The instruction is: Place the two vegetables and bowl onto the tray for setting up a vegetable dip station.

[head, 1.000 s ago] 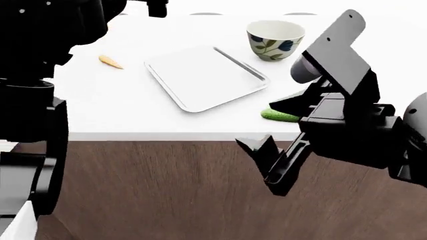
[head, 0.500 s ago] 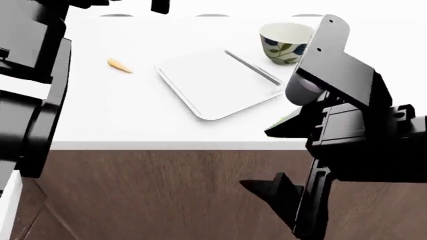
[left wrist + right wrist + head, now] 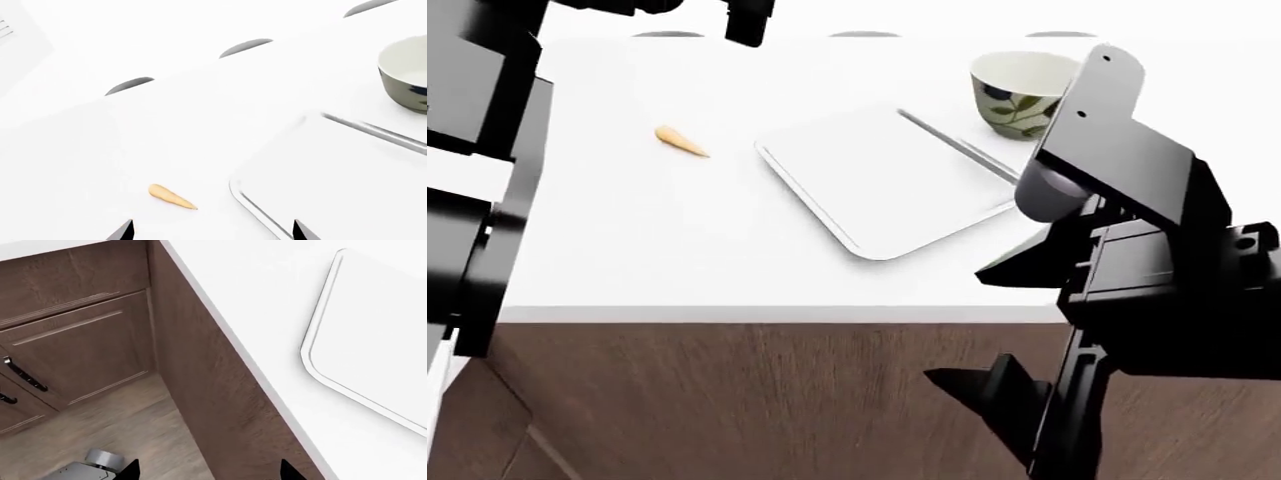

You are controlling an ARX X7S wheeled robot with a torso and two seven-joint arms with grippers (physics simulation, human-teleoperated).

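The orange carrot (image 3: 681,141) lies on the white counter, left of the silver-white tray (image 3: 888,180). The flower-patterned bowl (image 3: 1028,92) stands just beyond the tray's far right side. The cucumber is hidden behind my right arm. My left gripper (image 3: 212,235) is open and empty above the counter, with the carrot (image 3: 172,196) just ahead between its fingertips, the tray (image 3: 347,175) beside it and the bowl (image 3: 407,75) farther off. My right gripper (image 3: 1021,420) is open and empty, hanging in front of the brown counter front below the edge; its view shows the tray (image 3: 380,335).
The counter's front edge (image 3: 761,315) runs across the head view above a brown wood panel (image 3: 721,400). Wood cabinet doors with dark handles (image 3: 67,340) and a floor lie below my right gripper. Grey rounded shapes (image 3: 247,47) sit at the counter's far edge.
The head view has shifted, so the counter things sit lower and farther right. My right arm has dropped and now covers the cucumber, which showed a second ago.
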